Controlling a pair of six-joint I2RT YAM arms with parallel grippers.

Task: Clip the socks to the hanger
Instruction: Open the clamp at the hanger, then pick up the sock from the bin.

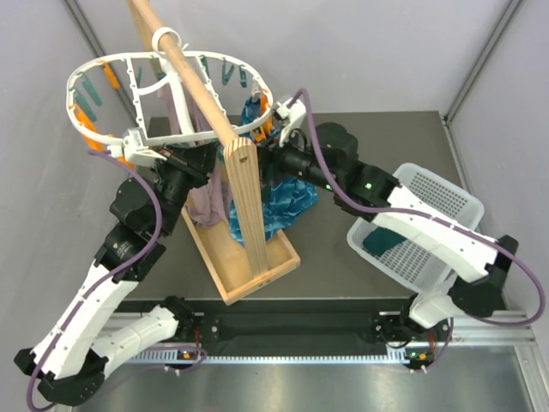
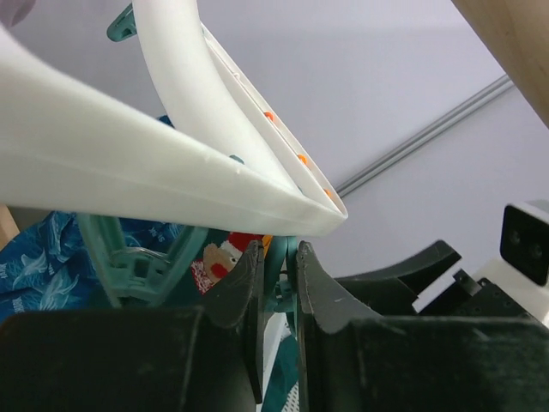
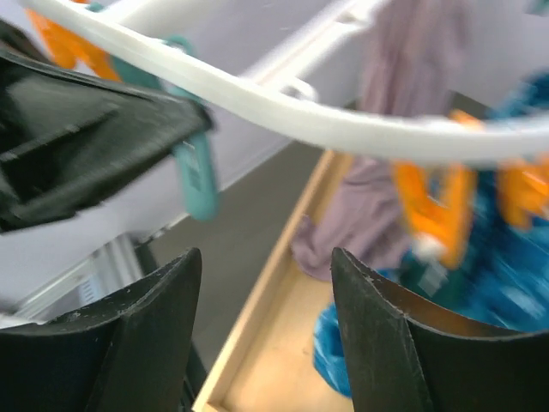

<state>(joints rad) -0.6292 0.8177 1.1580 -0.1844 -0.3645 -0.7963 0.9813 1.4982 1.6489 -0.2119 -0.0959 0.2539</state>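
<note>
The left claw is pressed together on a teal peg under the white rim of the hanger, seemingly squeezing it. The right claw hangs spread and empty just below that rim. One sock lies in the basket, well apart from the hanger. Other socks already hang from the hanger, so much of the job looks done.
</note>
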